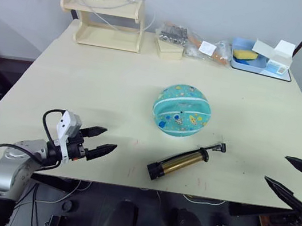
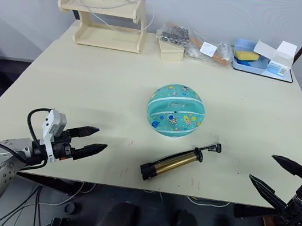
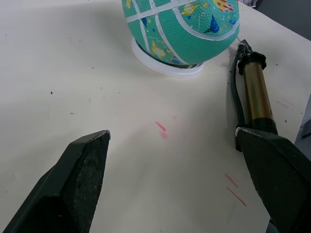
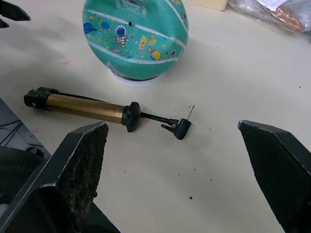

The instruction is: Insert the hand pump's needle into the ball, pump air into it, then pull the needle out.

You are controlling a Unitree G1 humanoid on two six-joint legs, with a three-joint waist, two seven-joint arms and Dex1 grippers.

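Observation:
The teal ball [image 1: 182, 110] with cartoon prints rests on a white ring in the middle of the table. The brass-gold hand pump [image 1: 181, 163] lies on the table just in front of it, one black end toward the near edge. Its thin needle [image 4: 191, 112] sticks up from the small black fitting at the pump's far end, beside the ball. My left gripper [image 1: 98, 142] is open near the front left edge, well to the left of the pump. My right gripper [image 1: 293, 178] is open at the front right edge, empty.
A wooden two-tier shelf [image 1: 105, 19] stands at the back left. Bagged items and a small box [image 1: 177, 41] lie at the back centre, and a blue tray [image 1: 252, 61] with sponges and a white carton sits at the back right. Faint red marks dot the tabletop near the pump.

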